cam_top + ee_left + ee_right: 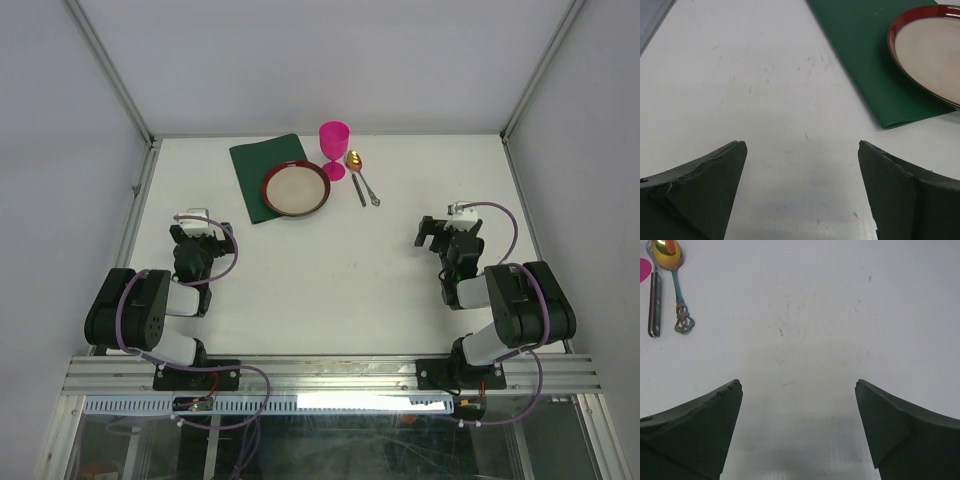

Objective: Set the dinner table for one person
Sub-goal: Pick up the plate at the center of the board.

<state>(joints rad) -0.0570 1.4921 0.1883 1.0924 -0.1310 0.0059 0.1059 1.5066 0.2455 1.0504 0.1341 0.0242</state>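
The white dinner table (pixel 340 270) carries a dark green placemat (pixel 252 170) at the back, with a red-rimmed plate (pixel 296 189) overlapping its right side. Beside the plate stand a pink goblet (pixel 334 148), a gold spoon (pixel 362 176) and a dark-handled fork (pixel 358 190). My left gripper (pixel 198 222) hovers open at mid-left, short of the placemat (pixel 875 65) and plate (pixel 930 50). My right gripper (pixel 443 226) is open at mid-right, with nothing between its fingers; the spoon (pixel 674 275) and fork (pixel 655 302) lie ahead to its left.
Aluminium frame rails (pixel 135 190) edge the table, and grey walls close it in on three sides. The arm bases sit on the near rail (pixel 330 375). Bare white tabletop (pixel 805 340) lies under both grippers.
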